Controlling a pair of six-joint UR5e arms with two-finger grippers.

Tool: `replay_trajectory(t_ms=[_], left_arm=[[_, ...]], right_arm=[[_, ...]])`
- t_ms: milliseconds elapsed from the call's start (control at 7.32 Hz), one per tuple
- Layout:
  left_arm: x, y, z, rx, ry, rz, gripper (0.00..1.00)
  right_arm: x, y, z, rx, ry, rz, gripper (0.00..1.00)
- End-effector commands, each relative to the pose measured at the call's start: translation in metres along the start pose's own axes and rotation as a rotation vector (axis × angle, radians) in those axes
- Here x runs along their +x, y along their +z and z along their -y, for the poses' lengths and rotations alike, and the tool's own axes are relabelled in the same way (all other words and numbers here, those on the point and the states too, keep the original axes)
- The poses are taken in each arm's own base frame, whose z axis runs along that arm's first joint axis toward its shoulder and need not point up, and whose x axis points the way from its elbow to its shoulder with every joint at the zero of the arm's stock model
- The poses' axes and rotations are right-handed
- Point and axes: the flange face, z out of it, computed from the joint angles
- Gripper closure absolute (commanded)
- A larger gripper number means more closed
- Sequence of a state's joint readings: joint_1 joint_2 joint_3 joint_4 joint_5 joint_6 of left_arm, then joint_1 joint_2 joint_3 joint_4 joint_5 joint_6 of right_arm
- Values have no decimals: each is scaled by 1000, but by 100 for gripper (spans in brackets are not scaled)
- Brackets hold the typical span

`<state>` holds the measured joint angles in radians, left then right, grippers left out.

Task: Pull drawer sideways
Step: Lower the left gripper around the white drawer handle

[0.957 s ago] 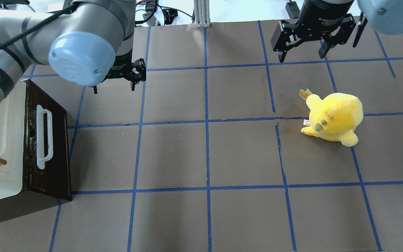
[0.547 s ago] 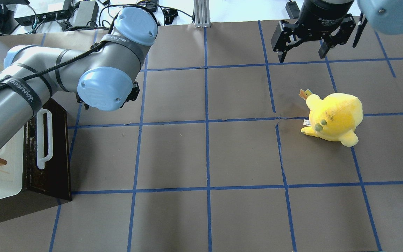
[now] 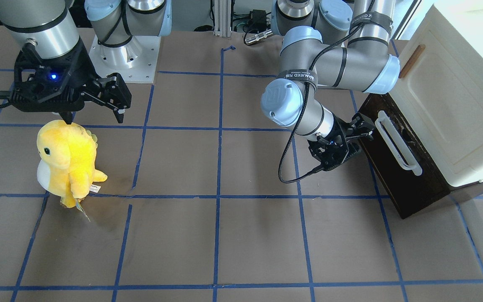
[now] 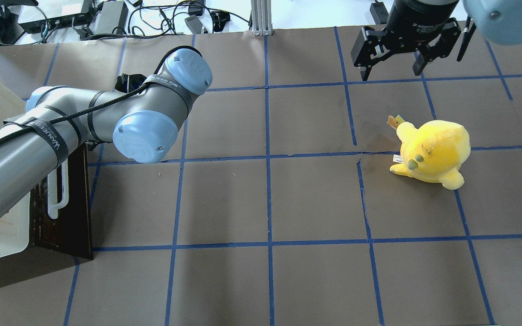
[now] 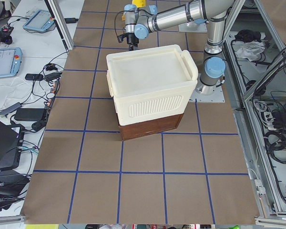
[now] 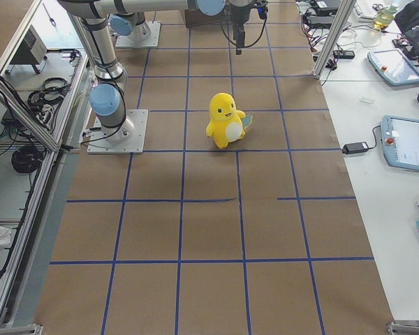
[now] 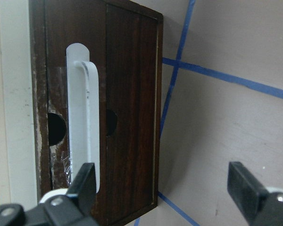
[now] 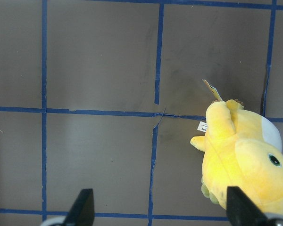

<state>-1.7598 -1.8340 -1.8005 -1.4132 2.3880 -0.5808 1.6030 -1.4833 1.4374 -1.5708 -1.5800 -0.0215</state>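
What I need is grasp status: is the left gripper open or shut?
Open. The left gripper has its fingers wide apart, not around the drawer handle.

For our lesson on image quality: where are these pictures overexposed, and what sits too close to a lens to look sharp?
Exterior front-facing: the cream cabinet washes out to white up top. Left wrist-mounted: the left claw has blurred fingers, the handle on the drawer sharper. Overhead exterior: the surface past the table is blown out.

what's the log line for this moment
left claw: open, near white handle | right claw: open, empty, near yellow plush | drawer: not yet gripped
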Motion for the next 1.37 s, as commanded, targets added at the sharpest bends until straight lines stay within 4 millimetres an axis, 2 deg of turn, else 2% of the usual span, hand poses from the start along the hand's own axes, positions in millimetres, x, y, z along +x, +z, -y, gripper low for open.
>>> replay_trajectory(t_ms=[0, 273, 410, 547, 957, 1230], left_arm=[[-1, 11, -7, -27, 59, 61, 0], [-3, 31, 0, -35, 105, 164, 0], [-6, 52, 6, -69, 107, 190, 0], [1, 67, 9, -82, 126, 218, 0], [23, 89, 19, -40, 205, 345, 0], [29, 96, 19, -51, 222, 351, 6]], right_arm=[[0, 0, 0, 0, 0, 0, 0], [0, 0, 0, 0, 0, 0, 0], [0, 0, 0, 0, 0, 0, 0], [0, 0, 0, 0, 0, 0, 0], [0, 0, 0, 0, 0, 0, 0], [0, 0, 0, 0, 0, 0, 0]])
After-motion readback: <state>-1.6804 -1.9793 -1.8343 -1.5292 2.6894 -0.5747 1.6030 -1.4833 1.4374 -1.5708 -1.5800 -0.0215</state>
